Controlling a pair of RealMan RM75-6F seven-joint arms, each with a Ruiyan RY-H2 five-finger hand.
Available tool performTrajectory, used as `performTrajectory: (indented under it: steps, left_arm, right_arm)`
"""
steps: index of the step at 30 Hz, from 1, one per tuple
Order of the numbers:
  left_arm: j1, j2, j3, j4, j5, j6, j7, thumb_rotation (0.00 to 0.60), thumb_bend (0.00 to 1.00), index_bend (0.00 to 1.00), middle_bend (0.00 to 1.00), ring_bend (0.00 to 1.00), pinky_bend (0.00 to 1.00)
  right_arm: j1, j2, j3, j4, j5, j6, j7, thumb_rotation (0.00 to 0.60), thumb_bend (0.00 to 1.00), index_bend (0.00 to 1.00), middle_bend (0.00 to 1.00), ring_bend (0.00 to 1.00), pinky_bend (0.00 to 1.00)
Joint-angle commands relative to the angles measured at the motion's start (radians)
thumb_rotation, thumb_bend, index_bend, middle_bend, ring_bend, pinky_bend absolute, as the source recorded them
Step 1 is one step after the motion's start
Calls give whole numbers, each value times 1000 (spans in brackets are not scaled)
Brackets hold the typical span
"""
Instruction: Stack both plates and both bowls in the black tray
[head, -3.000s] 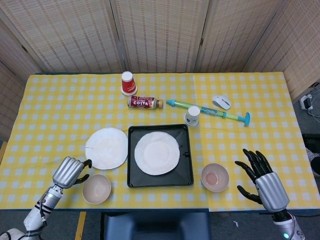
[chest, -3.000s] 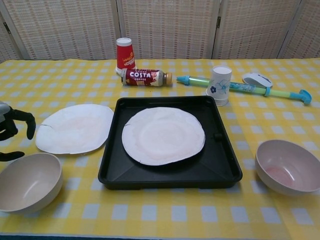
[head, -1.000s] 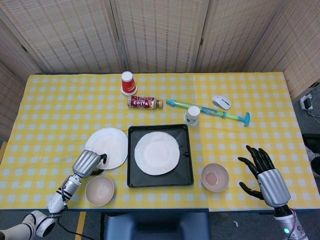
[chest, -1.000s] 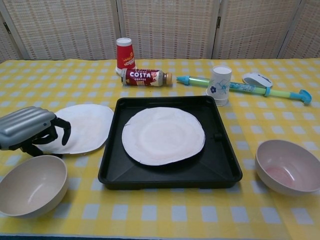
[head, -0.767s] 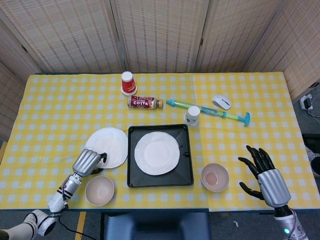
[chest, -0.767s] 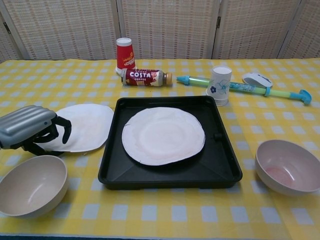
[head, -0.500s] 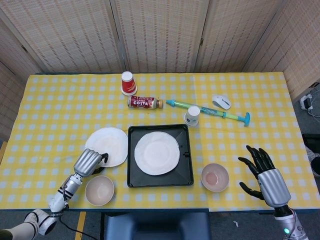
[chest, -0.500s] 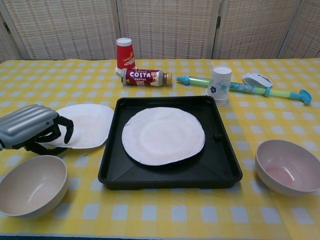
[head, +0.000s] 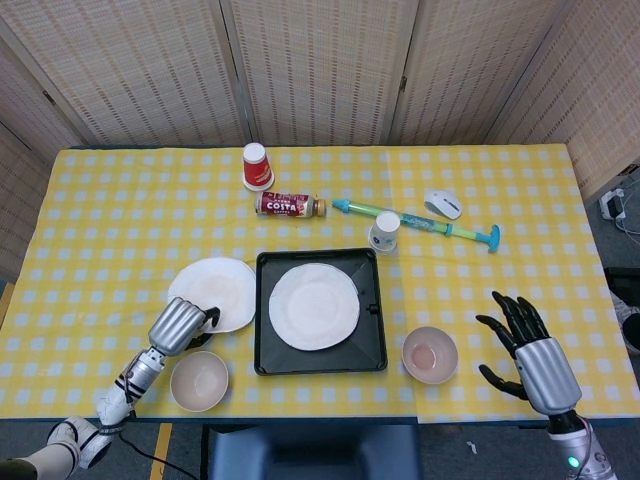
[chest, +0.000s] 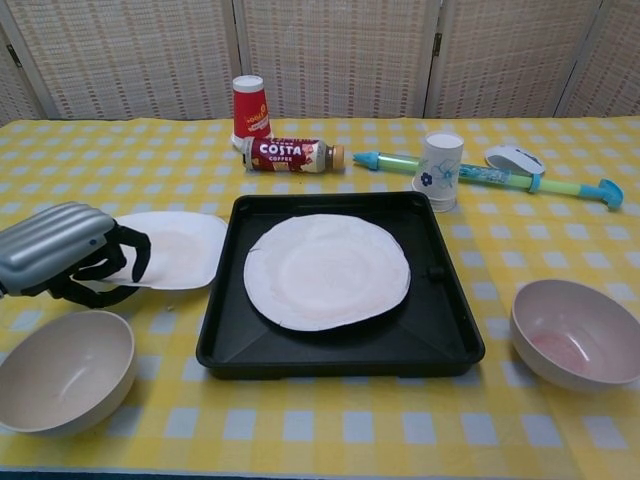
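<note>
Nearest us, the left bowl (chest: 62, 370) and right bowl (chest: 576, 331) sit upright on the surface (chest: 330, 425). Our left hand (chest: 62, 254) has its fingers (chest: 128, 254) pinching the near edge of the loose plate (chest: 172, 250); the right hand (head: 527, 352) is spread wide, holding nothing. We should lift it level and clear the black tray (chest: 340, 352) wall before lowering onto the plate inside (chest: 326, 270). Being round, it has no long axis and faces upward.
</note>
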Motion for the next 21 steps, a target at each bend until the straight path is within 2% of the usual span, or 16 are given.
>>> performTrajectory:
  steps: [1, 11, 17, 21]
  left_arm:
    - [6, -1, -5, 3, 5, 37, -2, 600, 511, 646, 1000, 980, 1000]
    - [20, 38, -50, -103, -1, 169, 82, 600, 514, 645, 1000, 980, 1000]
    - [25, 82, -59, -212, 1, 189, 146, 600, 514, 645, 1000, 980, 1000]
    - [25, 110, -47, -304, 19, 190, 178, 600, 513, 643, 1000, 980, 1000]
  right_arm:
    - [-1, 1, -2, -1, -4, 2, 1, 600, 252, 239, 0, 0, 0]
    - [-12, 14, -24, -13, -51, 33, 13, 600, 252, 239, 0, 0, 0]
    - [-18, 21, -32, -16, -73, 51, 21, 600, 252, 239, 0, 0, 0]
    - [-20, 25, -35, -18, -85, 60, 27, 600, 252, 239, 0, 0, 0]
